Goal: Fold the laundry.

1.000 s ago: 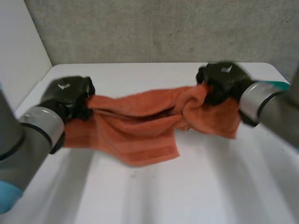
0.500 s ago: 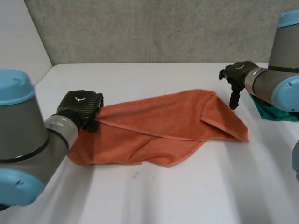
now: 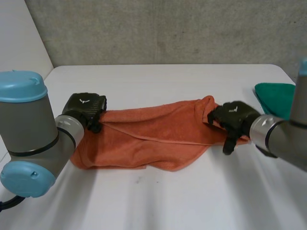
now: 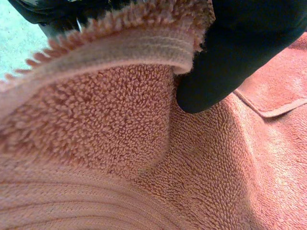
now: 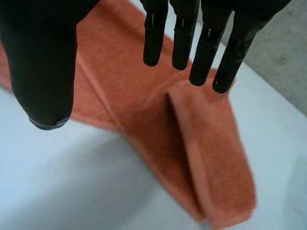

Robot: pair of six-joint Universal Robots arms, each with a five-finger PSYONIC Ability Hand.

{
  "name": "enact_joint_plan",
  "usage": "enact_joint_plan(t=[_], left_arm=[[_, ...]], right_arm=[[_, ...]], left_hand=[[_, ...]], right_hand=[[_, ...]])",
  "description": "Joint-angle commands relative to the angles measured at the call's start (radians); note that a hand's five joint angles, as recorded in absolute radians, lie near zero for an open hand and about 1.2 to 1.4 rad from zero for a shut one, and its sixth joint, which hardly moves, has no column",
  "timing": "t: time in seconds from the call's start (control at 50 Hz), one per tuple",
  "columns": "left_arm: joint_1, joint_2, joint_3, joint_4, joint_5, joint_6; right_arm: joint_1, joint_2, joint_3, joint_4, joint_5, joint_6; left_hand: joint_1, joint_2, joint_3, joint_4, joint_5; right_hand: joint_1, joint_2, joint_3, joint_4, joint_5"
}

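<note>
An orange towel [image 3: 158, 134] lies loosely folded across the middle of the white table [image 3: 158, 201]. My left hand [image 3: 86, 109] is at the towel's left end, its fingers [image 4: 230, 57] pinching the hemmed edge of the orange towel [image 4: 120, 143]. Over the towel's right end hovers my right hand [image 3: 232, 120]. Its fingers [image 5: 192, 43] hang straight and spread above the orange towel [image 5: 201, 139], and its thumb [image 5: 43, 72] stands apart from them with nothing held between.
A green cloth [image 3: 277, 97] lies at the table's right edge, beyond my right arm. A grey wall runs behind the table, and a white wall stands at the left. Bare table stretches in front of the towel.
The towel was stretched between both hands, then the right hand let go and the towel dropped flat. The right hand swung out to the right and has come back over the towel's right end.
</note>
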Motion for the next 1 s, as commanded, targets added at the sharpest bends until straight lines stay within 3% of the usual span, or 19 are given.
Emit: enact_joint_plan(t=[0.02, 0.24, 0.88, 0.92, 0.94, 0.98, 1.0], left_arm=[[0.0, 0.004, -0.004, 0.006, 0.0, 0.0], [0.001, 0.004, -0.006, 0.007, 0.0, 0.0], [0.006, 0.001, -0.007, 0.007, 0.002, -0.002], [0.006, 0.001, -0.007, 0.007, 0.002, -0.002], [0.006, 0.001, -0.007, 0.007, 0.002, -0.002], [0.006, 0.003, -0.006, 0.007, 0.002, -0.002], [0.006, 0.003, -0.006, 0.007, 0.002, -0.002]], right_arm=[[0.001, 0.095, 0.095, -0.227, 0.002, -0.001], [-0.002, 0.29, -0.102, -0.238, 0.017, -0.007], [-0.002, 0.54, -0.452, -0.163, 0.022, -0.01], [-0.002, 0.546, -0.469, -0.151, 0.025, -0.009], [0.0, 0.551, -0.489, -0.142, 0.031, -0.007], [-0.002, 0.55, -0.509, -0.14, 0.04, -0.004], [0.0, 0.545, -0.518, -0.138, 0.045, -0.001]], left_hand=[[0.248, 0.197, 0.203, 0.195, 0.231], [0.248, 0.197, 0.203, 0.195, 0.231], [0.248, 0.197, 0.203, 0.195, 0.231], [0.248, 0.197, 0.203, 0.195, 0.231], [0.248, 0.197, 0.203, 0.195, 0.231], [0.248, 0.197, 0.203, 0.195, 0.231], [0.248, 0.197, 0.203, 0.195, 0.231]], right_hand=[[0.22, 0.159, 0.155, 0.153, 0.173], [0.043, -0.017, -0.021, -0.023, -0.003], [0.17, 0.109, 0.105, 0.103, 0.123], [0.318, 0.258, 0.254, 0.252, 0.272], [0.616, 0.555, 0.551, 0.549, 0.569], [0.978, 0.917, 0.913, 0.911, 0.931], [0.993, 0.933, 0.929, 0.927, 0.947]])
